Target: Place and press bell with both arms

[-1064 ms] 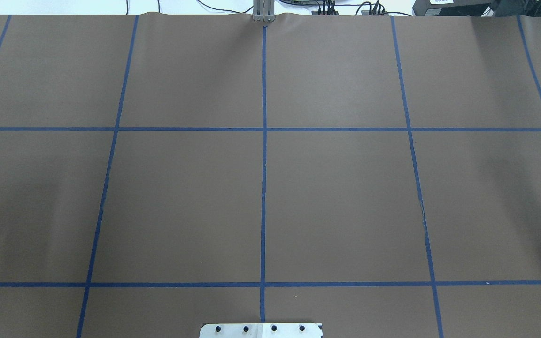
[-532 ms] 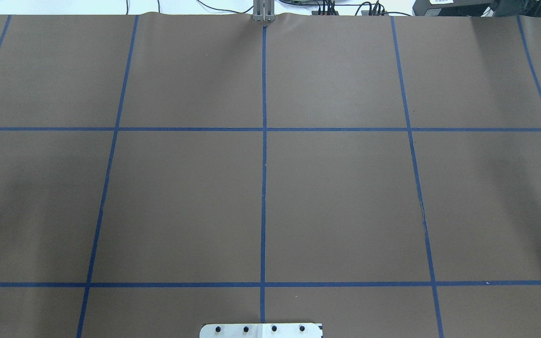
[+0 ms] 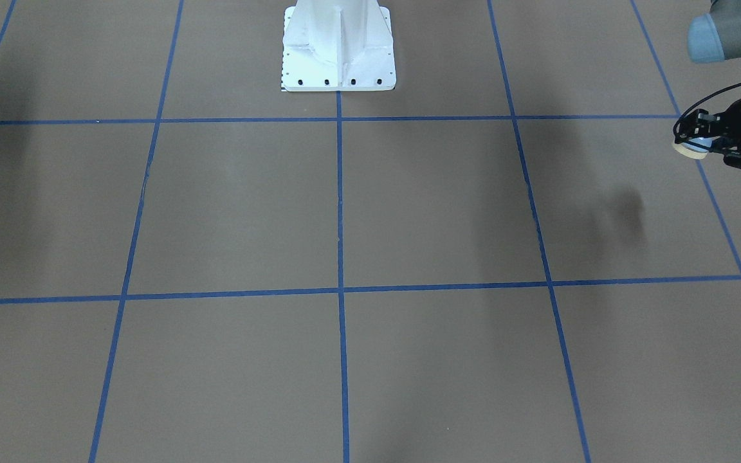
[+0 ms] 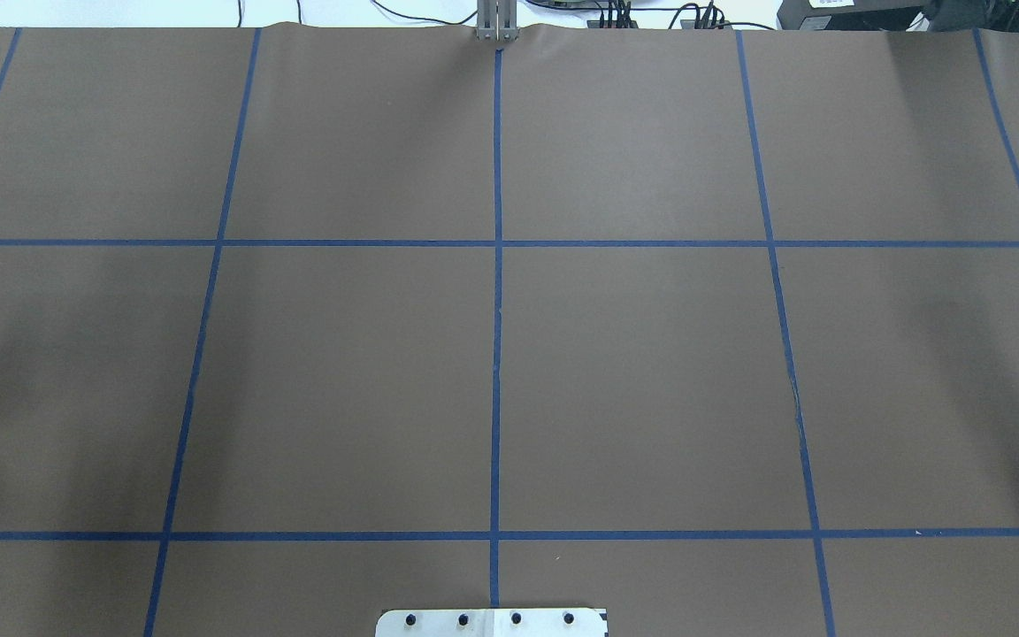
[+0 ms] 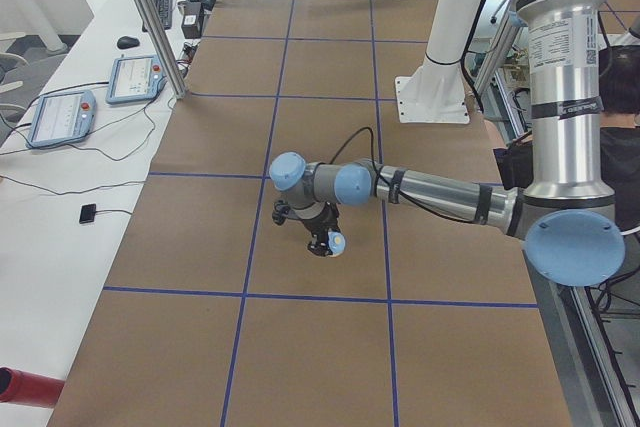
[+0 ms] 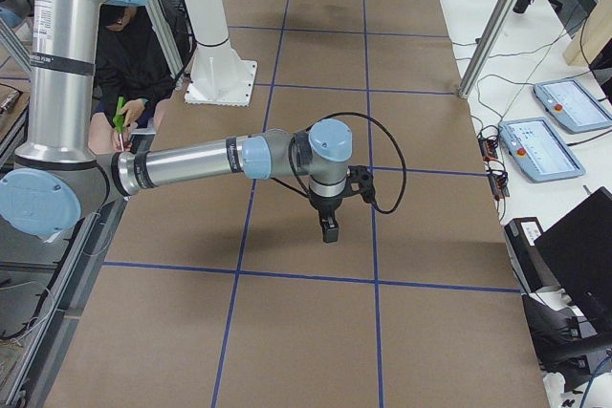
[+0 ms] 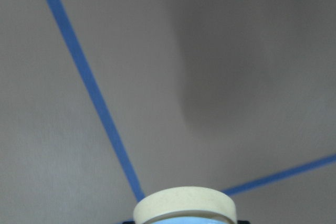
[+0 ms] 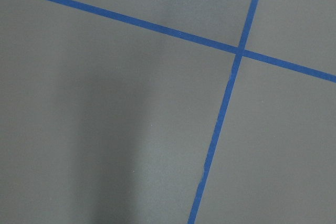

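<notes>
The bell (image 3: pixel 691 148) is light blue with a cream base ring. My left gripper (image 3: pixel 696 137) is shut on it and holds it above the brown table at the view's right edge, with its shadow below. The bell (image 5: pixel 337 243) also shows in the exterior left view under the left gripper (image 5: pixel 324 239), and its cream ring (image 7: pixel 184 205) fills the bottom of the left wrist view. My right gripper (image 6: pixel 329 228) points down above the table in the exterior right view; I cannot tell if it is open or shut. The overhead view shows neither gripper.
The brown table cover (image 4: pixel 341 380) carries a blue tape grid (image 4: pixel 496 354). The white pedestal base (image 3: pixel 338 51) stands at the robot's side. Two tablets (image 5: pixel 135 77) and a metal post (image 5: pixel 150 17) are on the white side table. A seated person (image 6: pixel 134 54) is behind the pedestal.
In the overhead view the shadow at the left has grown darker and spread toward the table's middle. No arm or bell shows there in any of these frames.
</notes>
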Robot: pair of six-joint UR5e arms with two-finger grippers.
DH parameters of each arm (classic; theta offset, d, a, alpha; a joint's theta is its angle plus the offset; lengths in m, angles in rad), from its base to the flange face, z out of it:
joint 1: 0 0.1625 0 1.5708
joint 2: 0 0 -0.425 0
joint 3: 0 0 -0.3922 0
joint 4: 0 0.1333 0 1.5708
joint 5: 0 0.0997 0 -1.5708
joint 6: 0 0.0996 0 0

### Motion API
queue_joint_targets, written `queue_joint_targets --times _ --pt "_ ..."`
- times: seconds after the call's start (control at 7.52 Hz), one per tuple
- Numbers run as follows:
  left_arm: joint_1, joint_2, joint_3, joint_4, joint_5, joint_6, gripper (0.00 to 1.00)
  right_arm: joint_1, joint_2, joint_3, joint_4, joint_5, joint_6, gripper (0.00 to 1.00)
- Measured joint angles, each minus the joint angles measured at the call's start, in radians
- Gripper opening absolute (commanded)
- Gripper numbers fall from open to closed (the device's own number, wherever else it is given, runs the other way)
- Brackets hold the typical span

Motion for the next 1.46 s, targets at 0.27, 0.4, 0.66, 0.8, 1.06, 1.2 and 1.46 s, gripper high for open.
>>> queue_joint_targets --times 0.27,0.4,0.66,0.8,1.06,1.2,1.46 --pt "0.015 -0.195 0.028 0.107 -0.002 -0.13 0.41 0.0 0.002 0.001 0.001 0.0 0.0 1.0" --pt "0.049 -0.278 0.05 0.129 -0.002 -0.219 0.41 0.0 0.004 0.001 0.001 0.001 0.001 1.0" --pt "0.153 -0.452 0.127 0.141 0.0 -0.434 0.41 0.0 0.007 0.0 0.001 0.011 0.002 1.0" --pt "0.217 -0.564 0.201 0.141 0.0 -0.55 0.41 0.0 0.008 -0.001 0.0 0.014 0.002 1.0" --pt "0.336 -0.836 0.462 0.125 0.001 -0.728 0.41 0.0 0.01 -0.003 0.0 0.016 0.003 1.0" --pt "0.373 -0.937 0.59 0.083 0.001 -0.782 0.41 0.0 0.01 -0.003 0.0 0.017 0.003 1.0" --pt "0.424 -1.036 0.767 -0.077 0.0 -0.893 0.41 0.0 0.01 -0.004 -0.001 0.017 0.004 1.0"
